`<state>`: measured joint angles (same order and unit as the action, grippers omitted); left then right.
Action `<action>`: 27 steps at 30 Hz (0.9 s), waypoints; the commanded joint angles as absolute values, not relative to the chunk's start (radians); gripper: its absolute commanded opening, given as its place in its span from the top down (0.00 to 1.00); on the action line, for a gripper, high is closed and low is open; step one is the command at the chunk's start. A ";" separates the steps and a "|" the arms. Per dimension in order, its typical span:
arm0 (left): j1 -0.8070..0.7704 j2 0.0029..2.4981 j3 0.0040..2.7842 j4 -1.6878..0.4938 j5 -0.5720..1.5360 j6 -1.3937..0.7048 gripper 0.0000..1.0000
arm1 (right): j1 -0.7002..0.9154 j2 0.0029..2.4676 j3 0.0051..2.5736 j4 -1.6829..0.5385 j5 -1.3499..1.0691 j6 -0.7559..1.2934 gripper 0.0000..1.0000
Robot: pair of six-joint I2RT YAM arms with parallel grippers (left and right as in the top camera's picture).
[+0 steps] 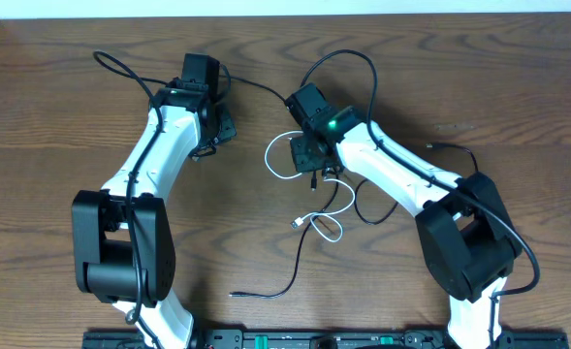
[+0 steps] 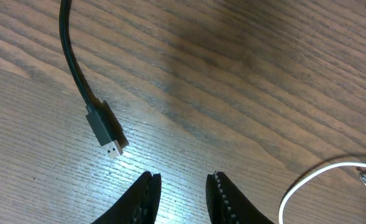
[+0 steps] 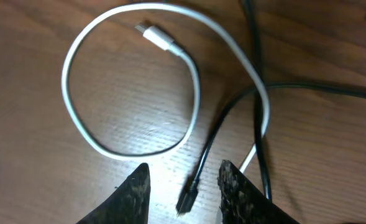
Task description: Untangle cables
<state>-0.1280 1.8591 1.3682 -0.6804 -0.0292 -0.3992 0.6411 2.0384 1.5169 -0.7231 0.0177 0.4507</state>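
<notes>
The white cable [image 3: 83,134] lies in a loop on the wooden table, its plug [image 3: 158,38] inside the loop. The black cable [image 3: 217,127] crosses over the white one. Its small plug end [image 3: 186,200] lies between the fingertips of my right gripper [image 3: 183,174], which is open and not touching it. In the overhead view the right gripper [image 1: 309,163] hovers over the white loop [image 1: 273,160]. My left gripper [image 2: 183,180] is open with nothing between its fingers. A black USB plug [image 2: 107,132] lies just ahead and left of it. The left gripper [image 1: 212,134] is apart from the tangle.
A black cable tail [image 1: 285,281] runs toward the table's front edge. A white strand with a plug [image 1: 314,221] lies below the right gripper. Thicker black arm wires [image 1: 358,63] arc above both wrists. Bare wood [image 1: 52,116] lies to the left.
</notes>
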 commanded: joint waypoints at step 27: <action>-0.128 1.874 1.363 -0.682 -0.038 -0.405 0.70 | 0.528 2.065 1.485 -0.278 0.017 0.436 0.51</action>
<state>-0.1280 1.8591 1.3678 -0.6800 -0.0292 -0.3992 0.5541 2.1120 1.4818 -0.2760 0.0143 0.4862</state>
